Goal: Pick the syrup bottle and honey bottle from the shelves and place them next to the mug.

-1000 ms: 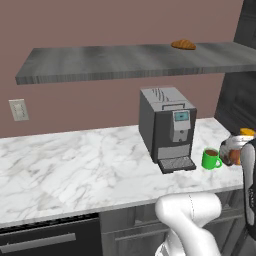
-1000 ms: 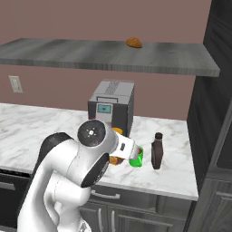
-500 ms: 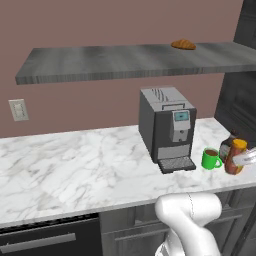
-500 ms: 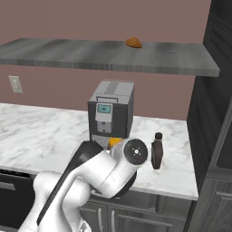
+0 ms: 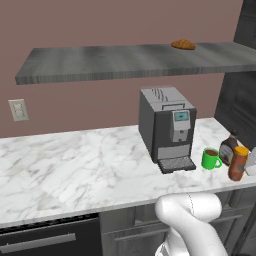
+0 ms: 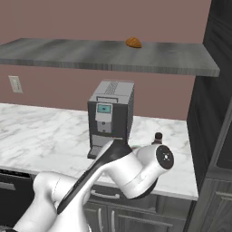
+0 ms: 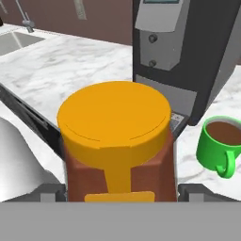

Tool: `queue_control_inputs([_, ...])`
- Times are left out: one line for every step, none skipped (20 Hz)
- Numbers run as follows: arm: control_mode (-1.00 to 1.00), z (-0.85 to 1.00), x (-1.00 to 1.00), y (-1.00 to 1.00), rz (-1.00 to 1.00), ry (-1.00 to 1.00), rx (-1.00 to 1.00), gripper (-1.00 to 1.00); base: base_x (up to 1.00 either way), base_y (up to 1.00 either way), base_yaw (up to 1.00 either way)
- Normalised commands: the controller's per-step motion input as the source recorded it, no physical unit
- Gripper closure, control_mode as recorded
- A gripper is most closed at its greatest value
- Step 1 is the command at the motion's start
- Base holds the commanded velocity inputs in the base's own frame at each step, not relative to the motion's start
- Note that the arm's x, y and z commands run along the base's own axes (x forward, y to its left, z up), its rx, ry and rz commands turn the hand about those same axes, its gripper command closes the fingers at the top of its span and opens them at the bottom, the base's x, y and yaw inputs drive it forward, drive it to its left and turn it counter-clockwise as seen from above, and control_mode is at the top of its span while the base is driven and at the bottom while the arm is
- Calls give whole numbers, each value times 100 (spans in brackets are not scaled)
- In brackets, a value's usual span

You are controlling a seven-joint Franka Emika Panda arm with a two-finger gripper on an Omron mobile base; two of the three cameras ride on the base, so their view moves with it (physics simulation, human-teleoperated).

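The honey bottle (image 7: 117,141) stands upright on the marble counter (image 5: 75,165) beside the mug (image 5: 211,158) and syrup bottle (image 5: 228,149), between the 2 spread fingers of the gripper (image 7: 120,194), which grip its sides.

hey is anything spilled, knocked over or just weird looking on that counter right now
Nothing looks spilled or tipped. The honey bottle, syrup bottle and green mug stand upright together on the marble counter beside the coffee machine. The one curious thing is a croissant lying alone on the wall shelf.
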Motion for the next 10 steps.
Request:
queue_control_inputs([-100,-18,0,-16,1,0,0,100,0,0,0])
queue_control_inputs([-100,-18,0,-7,0,-1,0,100,0,0,0])
queue_control_inputs([-100,-17,0,-6,0,-3,0,100,0,0,0])
queue_control_inputs([-100,-19,0,-4,0,-5,0,100,0,0,0])
queue_control_inputs([-100,-20,0,-1,-1,-5,0,100,0,0,0])
queue_control_inputs([-100,-22,0,-1,-2,-5,0,100,0,0,0])
queue_control_inputs([-100,-23,0,-3,-3,-5,0,100,0,0,0])
queue_control_inputs([-100,-21,0,-2,-3,-6,0,100,0,0,0])
queue_control_inputs([-100,-22,3,0,-4,-6,0,100,0,0,0])
queue_control_inputs([-100,-23,8,0,-4,-6,0,100,0,0,0])
